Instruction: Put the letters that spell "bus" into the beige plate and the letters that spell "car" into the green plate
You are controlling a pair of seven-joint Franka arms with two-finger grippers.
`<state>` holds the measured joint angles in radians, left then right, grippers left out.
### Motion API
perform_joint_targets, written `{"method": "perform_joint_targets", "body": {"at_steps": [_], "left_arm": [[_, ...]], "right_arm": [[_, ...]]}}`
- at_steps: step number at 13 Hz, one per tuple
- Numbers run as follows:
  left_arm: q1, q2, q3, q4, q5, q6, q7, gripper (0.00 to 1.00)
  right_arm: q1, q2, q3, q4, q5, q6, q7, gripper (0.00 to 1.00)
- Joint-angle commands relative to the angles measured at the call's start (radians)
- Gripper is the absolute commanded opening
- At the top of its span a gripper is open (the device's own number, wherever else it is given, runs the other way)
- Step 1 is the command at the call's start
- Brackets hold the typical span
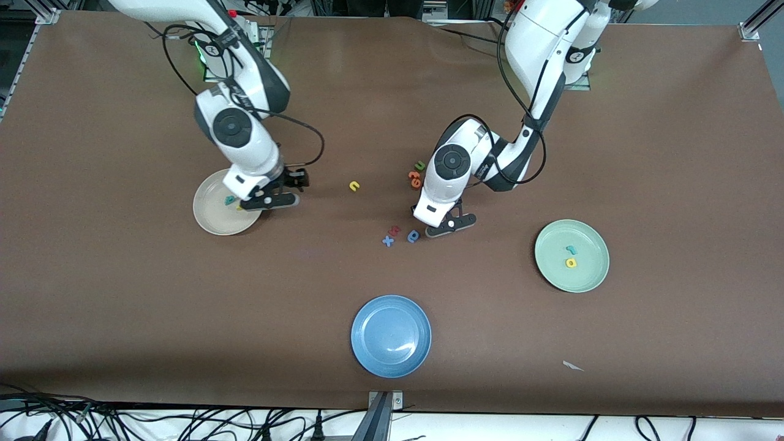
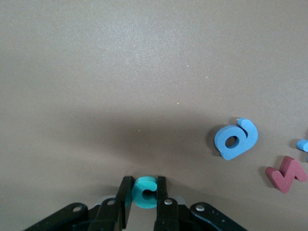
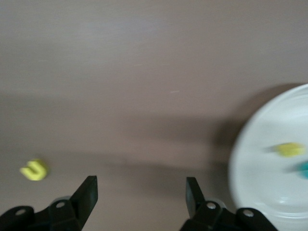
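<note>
Teal foam showed between the fingers of the left gripper [image 2: 143, 202]: the jaws were pinching the teal "c" [image 2: 144, 192] low at the brown table [image 1: 674, 153], just beside the blue rounded letter [image 1: 413, 236], the dark red letter [image 1: 395, 230] and a blue "x" [image 1: 388, 241] near the table's middle. An orange letter [image 1: 414, 178] and the green "u" [image 1: 420, 165] lay farther from the front camera than that cluster, beside the left arm's wrist. The green plate [image 1: 588, 282], toward the left arm's end of the table, already held the teal "r" [image 1: 571, 249] and the yellow "a" [image 1: 571, 263], close together but apart. The right gripper [image 3: 142, 192] hung with its fingers spread and nothing between them, over the bare table beside the beige plate [image 1: 208, 217] toward the right arm's end. In that plate lay the teal "b" [image 1: 229, 199] and a yellow letter [image 3: 290, 149], whose shape I could not tell. The yellow "u" [image 1: 354, 186] rested on the bare table between the two arms. A blue plate [image 1: 367, 355] sat nearest the front camera, and a white scrap [image 1: 572, 365] lay beside it toward the left arm's end.
</note>
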<state>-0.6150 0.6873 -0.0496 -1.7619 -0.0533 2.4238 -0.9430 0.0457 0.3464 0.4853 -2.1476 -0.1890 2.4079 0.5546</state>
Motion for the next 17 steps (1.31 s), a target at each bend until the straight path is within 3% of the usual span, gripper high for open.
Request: {"method": "perform_joint_targets", "body": {"at_steps": [1,4,7,11,14,15,16,17], "left_arm": [[-0.006,-0.003,0.017,0.008,0.023,-0.031,-0.016,0.12],[0.056,-0.015,0.047,0.093,0.092,-0.188,0.070,0.10],[0.177,-0.031,0.047,0.130,0.092,-0.311,0.325,0.10],[0.328,-0.063,0.053,0.136,0.111,-0.408,0.654,0.10],[0.394,-0.060,0.051,0.140,0.222,-0.425,0.803,0.14],[0.403,-0.052,0.053,0.140,0.269,-0.430,0.869,0.25],[0.420,-0.051,0.051,0.142,0.286,-0.430,0.936,0.82],[0.428,-0.055,0.051,0.143,0.277,-0.431,0.946,1.00]], "right_arm": [[0.081,0.084,-0.002,0.070,-0.009,0.023,0.135,0.82],[0.146,0.150,-0.004,0.116,-0.090,0.049,0.302,0.82],[0.186,0.216,-0.004,0.170,-0.170,0.056,0.431,0.82],[0.233,0.282,-0.008,0.224,-0.265,0.056,0.571,0.82],[0.235,0.293,-0.010,0.218,-0.271,0.057,0.576,0.82],[0.235,0.302,-0.010,0.216,-0.279,0.057,0.576,0.82],[0.235,0.305,-0.011,0.210,-0.286,0.057,0.577,0.81],[0.237,0.306,-0.013,0.192,-0.290,0.065,0.593,0.81]]}}
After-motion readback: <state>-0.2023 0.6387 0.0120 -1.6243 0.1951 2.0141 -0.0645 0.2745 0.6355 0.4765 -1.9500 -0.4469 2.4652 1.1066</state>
